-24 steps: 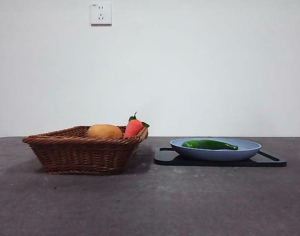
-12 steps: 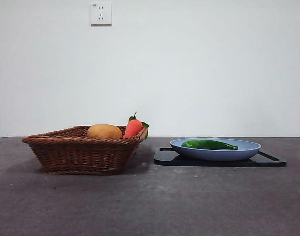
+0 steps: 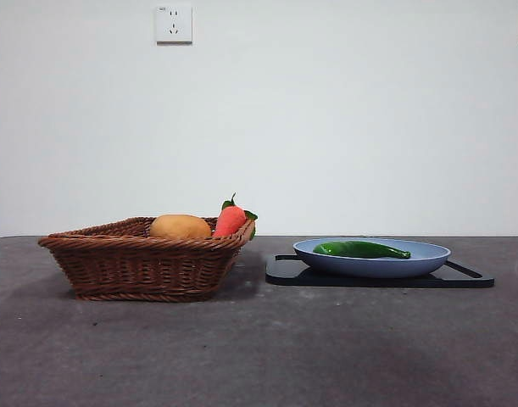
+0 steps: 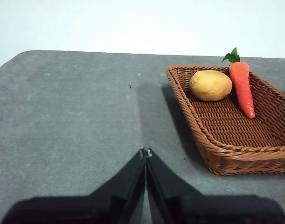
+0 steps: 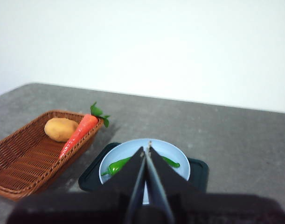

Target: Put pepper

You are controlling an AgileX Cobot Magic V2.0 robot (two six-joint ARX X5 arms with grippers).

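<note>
The dark-green pepper (image 3: 361, 249) lies in the blue plate (image 3: 428, 259), which stands on a black tray (image 3: 470, 277) at the right. It also shows in the right wrist view (image 5: 115, 165), partly behind my right gripper (image 5: 145, 150), which is shut, empty and high above the plate (image 5: 175, 154). My left gripper (image 4: 145, 151) is shut and empty over bare table, apart from the wicker basket (image 4: 217, 154). Neither gripper shows in the front view.
The wicker basket (image 3: 140, 263) at the left holds a yellow-orange lump (image 3: 181, 226) and a red-orange vegetable with green leaves (image 3: 231, 219). A wall with a socket (image 3: 174, 23) stands behind the grey table (image 3: 259, 356).
</note>
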